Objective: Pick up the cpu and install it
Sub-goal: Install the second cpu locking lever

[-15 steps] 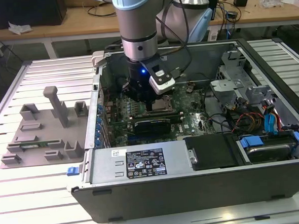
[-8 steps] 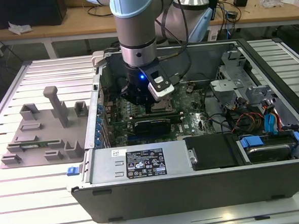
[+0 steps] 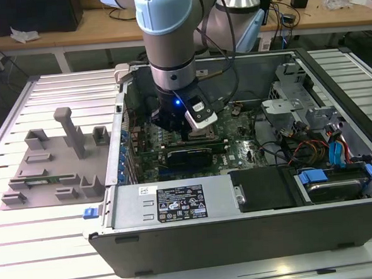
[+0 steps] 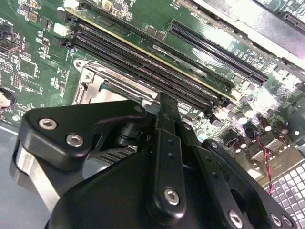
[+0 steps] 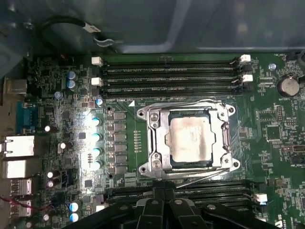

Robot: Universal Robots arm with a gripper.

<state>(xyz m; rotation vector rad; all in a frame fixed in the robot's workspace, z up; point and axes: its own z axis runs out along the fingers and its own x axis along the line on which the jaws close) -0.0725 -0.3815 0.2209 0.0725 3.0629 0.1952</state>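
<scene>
The gripper (image 5: pixel 164 210), fingers together and holding nothing, hangs just at 6 o'clock of the socket (image 5: pixel 151 143) in the first wrist view. The cpu (image 5: pixel 190 139) already lies seated in it on the motherboard (image 5: pixel 286 143); installing seems nearly done.

Space above the cpu (image 5: pixel 189 139) is open; memory slots (image 5: pixel 171 76) flank its socket.

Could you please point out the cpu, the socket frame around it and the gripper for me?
cpu (image 5: pixel 189 139): first wrist view, middle of its silvery top plate.
socket frame (image 5: pixel 153 131): first wrist view, one side bar of the metal frame.
gripper (image 4: pixel 164 107): second wrist view, tip of its black fingers.
</scene>
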